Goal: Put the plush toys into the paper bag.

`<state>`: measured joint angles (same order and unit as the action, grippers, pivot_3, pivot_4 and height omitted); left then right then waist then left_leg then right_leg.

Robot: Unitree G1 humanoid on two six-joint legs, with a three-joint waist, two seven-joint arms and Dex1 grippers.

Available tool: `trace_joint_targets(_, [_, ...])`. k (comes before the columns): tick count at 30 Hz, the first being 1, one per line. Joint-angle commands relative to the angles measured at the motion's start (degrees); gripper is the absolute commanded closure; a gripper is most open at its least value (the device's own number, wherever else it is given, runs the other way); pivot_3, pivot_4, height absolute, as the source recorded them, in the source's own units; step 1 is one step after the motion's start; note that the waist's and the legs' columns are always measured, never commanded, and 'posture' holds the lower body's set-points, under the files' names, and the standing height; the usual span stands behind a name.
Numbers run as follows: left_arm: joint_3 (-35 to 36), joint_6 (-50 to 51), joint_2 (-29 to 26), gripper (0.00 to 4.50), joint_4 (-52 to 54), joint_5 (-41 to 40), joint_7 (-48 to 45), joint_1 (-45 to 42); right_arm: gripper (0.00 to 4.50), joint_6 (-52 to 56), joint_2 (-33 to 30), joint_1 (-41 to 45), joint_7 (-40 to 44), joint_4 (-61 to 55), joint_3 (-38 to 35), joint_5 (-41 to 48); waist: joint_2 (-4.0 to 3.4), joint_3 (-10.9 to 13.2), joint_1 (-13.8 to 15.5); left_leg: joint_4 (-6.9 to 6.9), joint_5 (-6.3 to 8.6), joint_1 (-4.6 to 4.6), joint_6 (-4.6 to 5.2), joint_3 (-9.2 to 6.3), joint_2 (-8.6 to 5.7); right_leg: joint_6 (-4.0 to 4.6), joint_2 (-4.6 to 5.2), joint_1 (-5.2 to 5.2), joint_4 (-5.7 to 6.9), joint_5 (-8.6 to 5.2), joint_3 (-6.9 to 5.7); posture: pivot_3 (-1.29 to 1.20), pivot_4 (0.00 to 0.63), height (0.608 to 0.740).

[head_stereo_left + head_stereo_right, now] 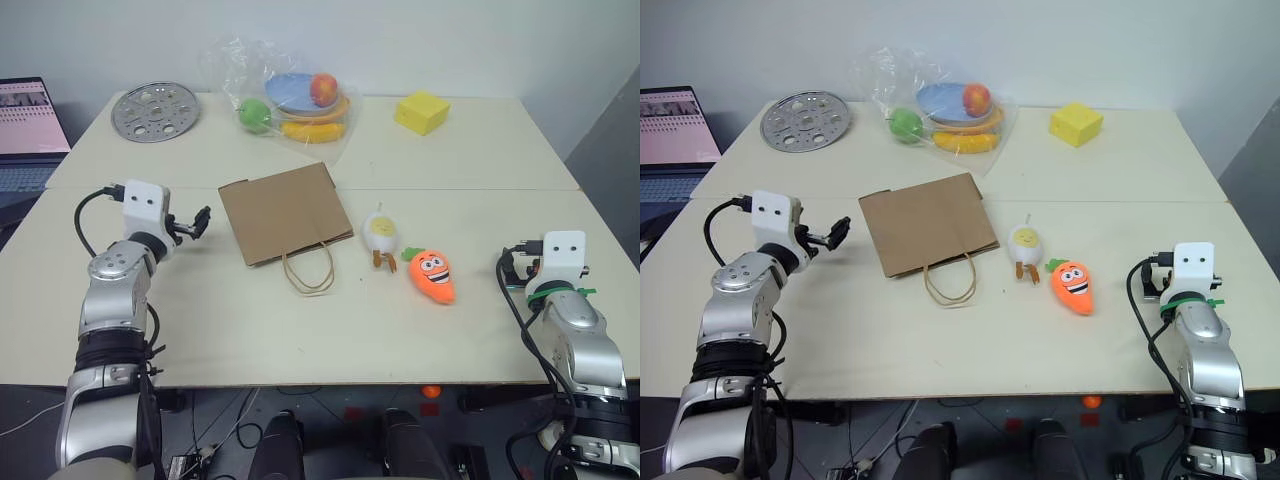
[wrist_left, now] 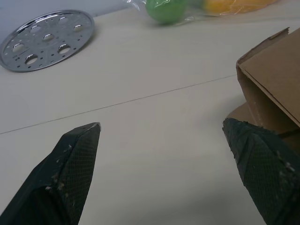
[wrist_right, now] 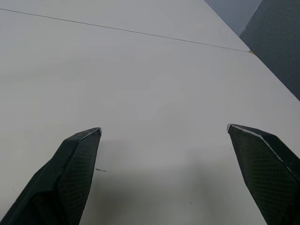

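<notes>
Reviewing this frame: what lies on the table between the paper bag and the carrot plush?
The egg plush stands between the paper bag and the carrot plush, apart from both, with bare table around it. Both eye views show this.

Two cream rectangular tabletops (image 1: 200,320) butt edge to edge, forming one work surface with a thin seam. A plain pale wall (image 1: 450,40) stands behind. A grey panel (image 1: 610,160) rises at right. Dark floor (image 1: 330,410) with cables lies below the near edge.

head stereo pair looking down over the table (image 1: 300,340), wrist cameras skimming its surface
</notes>
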<state>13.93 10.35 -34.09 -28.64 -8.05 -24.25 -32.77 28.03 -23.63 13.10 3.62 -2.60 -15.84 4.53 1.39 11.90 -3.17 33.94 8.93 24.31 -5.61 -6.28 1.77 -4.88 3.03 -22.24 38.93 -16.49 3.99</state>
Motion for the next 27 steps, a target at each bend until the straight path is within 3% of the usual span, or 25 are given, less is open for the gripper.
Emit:
trace_joint_targets(1, [0.3,-0.2,-1.1,0.04,2.4,0.2,0.4,-0.3,0.0,-0.5,-0.7,0.1,-0.1,-2.5,-1.0,-0.3,0.0,0.0,0.0,0.0,0.0,0.0,0.0,0.0,0.0,0.0,0.0,0.0,0.0,0.0,0.0,0.0,0.15,0.74])
trace_joint_targets(11, [1.5,0.0,-1.4,0.04,4.7,-1.5,-2.1,1.2,0.0,-0.8,-1.4,0.8,1.1,-2.3,-0.6,-0.1,0.0,0.0,0.0,0.0,0.0,0.0,0.0,0.0,0.0,0.0,0.0,0.0,0.0,0.0,0.0,0.0,0.15,0.74])
trace_joint_targets(18, [2.5,1.5,-4.2,0.04,11.6,-4.6,-7.3,4.9,0.0,-1.4,-3.5,3.2,7.5,-2.4,-0.7,3.1,0.0,0.0,-0.1,0.0,0.0,0.0,0.0,0.02,0.01,0.0,0.0,0.0,-0.01,0.0,0.02,0.0,0.15,0.74])
trace_joint_targets(22, [1.5,1.1,-7.0,0.04,14.9,-6.0,-13.0,5.5,0.0,-1.0,-4.6,5.5,15.7,-2.4,0.2,8.4,0.0,0.0,-0.1,0.0,0.0,-0.01,0.0,0.01,0.01,0.01,0.0,0.0,-0.02,0.0,0.02,0.0,0.15,0.74])
trace_joint_targets(27, [-7.7,3.4,-13.6,0.04,30.0,-7.3,-28.8,7.8,0.0,3.0,-11.4,5.2,34.9,-11.2,4.1,19.3,-0.04,0.0,0.1,-0.03,0.01,0.07,-0.01,0.02,0.01,0.0,0.01,0.0,-0.11,-0.01,0.01,0.0,0.15,0.74])
